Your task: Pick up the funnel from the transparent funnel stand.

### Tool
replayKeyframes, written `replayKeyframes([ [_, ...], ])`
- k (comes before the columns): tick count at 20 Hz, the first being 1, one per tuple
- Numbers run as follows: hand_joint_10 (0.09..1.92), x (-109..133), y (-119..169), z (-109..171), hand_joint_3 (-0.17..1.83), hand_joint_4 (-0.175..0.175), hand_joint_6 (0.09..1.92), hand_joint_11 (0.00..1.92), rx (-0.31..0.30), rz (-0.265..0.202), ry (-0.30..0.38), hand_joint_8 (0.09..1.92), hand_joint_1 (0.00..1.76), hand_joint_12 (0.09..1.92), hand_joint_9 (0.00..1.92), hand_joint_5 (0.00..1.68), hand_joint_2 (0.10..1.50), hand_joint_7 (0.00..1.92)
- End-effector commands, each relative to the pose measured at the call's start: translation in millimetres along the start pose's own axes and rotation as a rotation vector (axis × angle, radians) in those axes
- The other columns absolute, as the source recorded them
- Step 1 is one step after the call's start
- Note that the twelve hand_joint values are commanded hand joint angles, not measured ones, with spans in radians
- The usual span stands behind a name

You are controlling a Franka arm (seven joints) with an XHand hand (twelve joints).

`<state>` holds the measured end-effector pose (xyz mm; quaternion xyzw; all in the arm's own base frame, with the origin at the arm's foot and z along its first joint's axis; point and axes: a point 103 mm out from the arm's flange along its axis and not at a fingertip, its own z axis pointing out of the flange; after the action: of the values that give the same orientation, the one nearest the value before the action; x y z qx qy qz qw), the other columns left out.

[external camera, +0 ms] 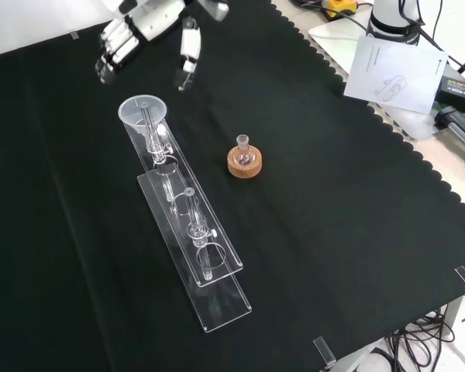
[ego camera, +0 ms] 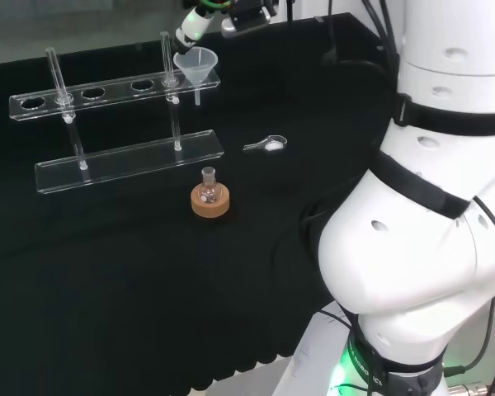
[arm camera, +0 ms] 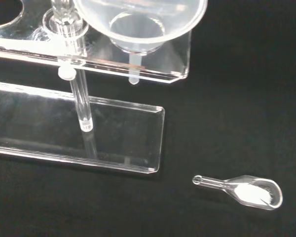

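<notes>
Clear plastic funnel seated upright in the end hole of the transparent funnel stand, stem hanging down through the upper shelf and ending above the stand's clear base plate, as in the wrist view. Stand made of two clear plates joined by two thin clear posts, upper shelf pierced by a row of round holes. Black and white hand hovering just beyond the funnel end of the stand in the front view, fingers spread and only slightly bent, thumb apart from them, nothing held, no contact with the funnel. Small clear glass flask on a cork ring standing to the right of the stand in the front view, apart from it. Small clear scoop with white powder lying on the black cloth near the stand's funnel end.
</notes>
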<state>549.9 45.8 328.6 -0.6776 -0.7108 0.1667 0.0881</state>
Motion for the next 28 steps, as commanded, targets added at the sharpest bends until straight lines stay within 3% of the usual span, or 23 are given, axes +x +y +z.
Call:
replayKeyframes([
  [1, 0.79, 13, 22, 15, 0.25, -0.001, 0.09, 0.11, 0.070, -0.017, -0.027, 0.36, 0.55, 1.51, 0.15, 0.08, 0.78, 0.00],
  [19, 0.81, 7, 41, 32, 0.26, -0.017, 0.09, 0.17, 0.105, 0.009, -0.071, 0.45, 0.63, 1.51, 0.17, 0.10, 0.73, 0.00],
  [28, 0.82, 6, 49, 44, 0.28, -0.017, 0.09, 0.19, 0.132, -0.003, -0.075, 0.52, 0.65, 1.51, 0.19, 0.14, 0.73, 0.00],
])
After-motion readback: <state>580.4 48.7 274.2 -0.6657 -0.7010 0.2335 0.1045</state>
